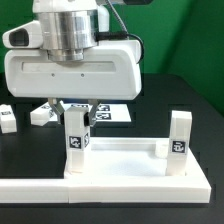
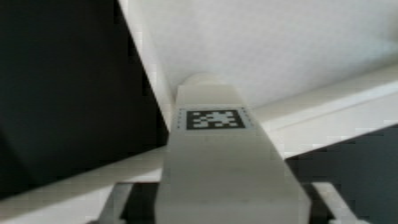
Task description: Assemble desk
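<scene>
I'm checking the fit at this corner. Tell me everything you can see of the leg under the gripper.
The leg is a small white block, plastic by its look, bearing black-and-white square tags. It stands upright on a corner of the top, at the exterior view's left. The gripper clasps its upper end from both sides. How deep it sits cannot be told.

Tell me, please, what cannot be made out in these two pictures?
- Wrist view: the tagged white block leg covers its socket in the white rimmed plastic desk top, so its seating is hidden.
- Exterior view: a loose white leg is cut off by the view's left edge.
</scene>
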Available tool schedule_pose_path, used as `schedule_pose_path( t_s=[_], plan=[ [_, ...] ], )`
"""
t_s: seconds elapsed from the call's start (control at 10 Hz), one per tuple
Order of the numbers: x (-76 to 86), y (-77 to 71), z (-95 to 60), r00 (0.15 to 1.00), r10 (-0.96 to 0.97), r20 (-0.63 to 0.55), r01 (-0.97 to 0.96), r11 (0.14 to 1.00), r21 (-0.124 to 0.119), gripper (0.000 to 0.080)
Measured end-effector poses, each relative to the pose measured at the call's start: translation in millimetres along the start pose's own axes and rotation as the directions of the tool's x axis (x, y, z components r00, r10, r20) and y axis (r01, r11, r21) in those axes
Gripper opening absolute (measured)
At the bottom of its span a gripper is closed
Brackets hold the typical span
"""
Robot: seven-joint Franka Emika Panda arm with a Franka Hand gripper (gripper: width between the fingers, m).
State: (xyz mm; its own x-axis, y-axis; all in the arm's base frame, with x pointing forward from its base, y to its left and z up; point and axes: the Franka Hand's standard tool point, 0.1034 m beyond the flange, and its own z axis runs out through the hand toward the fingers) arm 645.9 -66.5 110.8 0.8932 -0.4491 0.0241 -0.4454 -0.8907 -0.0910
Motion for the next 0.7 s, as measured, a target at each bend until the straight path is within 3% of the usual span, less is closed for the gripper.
schedule_pose_path(
  t_s=[0.2,0.4,0.5,0.7],
  plan=[
    [0.1,-1.7,1.1,0.935,0.354,-0.016,-0.354,0.935,0.006,0.0288],
    [-2.1,-6.4,1.1,0.752,0.66,-0.002,-0.66,0.751,0.012,0.0288],
    [-1.0,-2.6,1.6,0.614,0.789,0.04,-0.79,0.612,0.045,0.029],
    [0.4,5.1,1.8,0.52,0.85,0.08,-0.854,0.516,0.065,0.029]
  ],
)
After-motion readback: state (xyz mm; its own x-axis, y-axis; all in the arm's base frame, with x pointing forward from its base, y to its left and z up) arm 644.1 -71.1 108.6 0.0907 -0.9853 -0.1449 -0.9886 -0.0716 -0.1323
